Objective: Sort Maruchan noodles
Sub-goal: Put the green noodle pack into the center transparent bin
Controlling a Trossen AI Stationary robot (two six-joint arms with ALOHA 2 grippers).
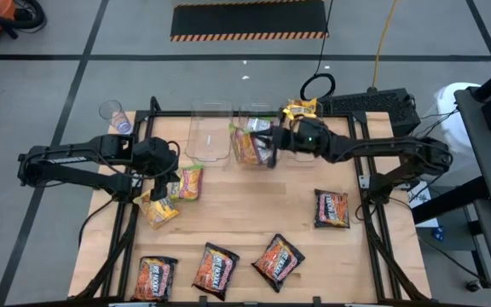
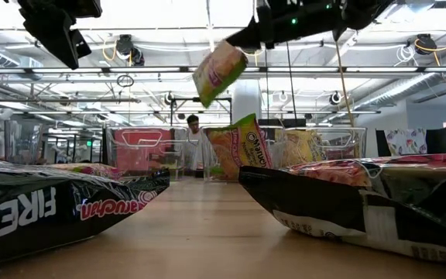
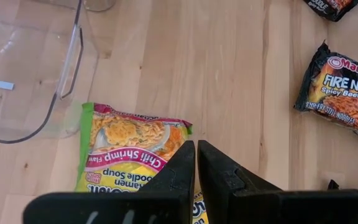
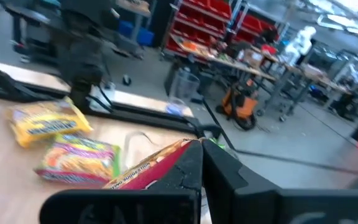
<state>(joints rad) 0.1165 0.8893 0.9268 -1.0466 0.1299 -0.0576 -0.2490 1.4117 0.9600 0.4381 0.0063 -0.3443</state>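
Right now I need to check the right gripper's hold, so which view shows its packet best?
The low view: the green-edged packet hangs in clear air from the right gripper, shut on one end. The high view shows it over the clear bins, partly muddled with packets inside. The right wrist view shows only one edge; the left wrist view misses it.

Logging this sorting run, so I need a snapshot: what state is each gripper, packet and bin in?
Right gripper: shut on green-edged packet, lifted over the bins.
Left gripper: shut, empty, above chili shrimp packet.
Chili shrimp packet: flat on table.
Left clear bin: upright, empty.
Fire packets: flat, unsorted.
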